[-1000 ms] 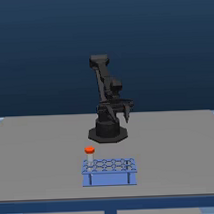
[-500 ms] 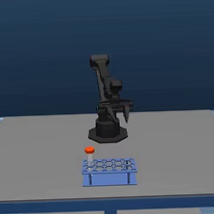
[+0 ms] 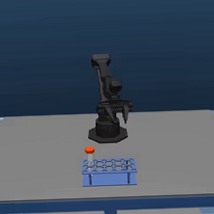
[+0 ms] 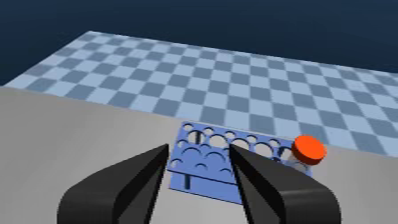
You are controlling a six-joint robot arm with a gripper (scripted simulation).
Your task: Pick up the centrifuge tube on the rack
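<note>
A simulated scene shows one dark robot arm (image 3: 109, 102) standing on a plain grey counter (image 3: 41, 147), its base set toward the far middle. Near the front edge sits one low light-blue rack (image 3: 109, 171) with rows of round holes in its top and open sides. One tube (image 3: 89, 154) stands upright in a hole at the rack's far corner on the exterior view's left, its orange-red cap (image 3: 89, 150) poking above the rack top; every other hole that can be seen appears empty. The arm's gripper (image 3: 120, 112) hangs close to the base, well apart from the rack, and nothing is held. In the wrist view the gripper (image 4: 200, 161) shows two black fingers (image 4: 142, 172) spread apart with the rack visible in the gap between them and the capped tube off to one side. The tube is probably very light, rigid and smooth plastic, so it could slip or tilt; the best hold seems to be just below the cap, with a straight upward pull from the hole.
</note>
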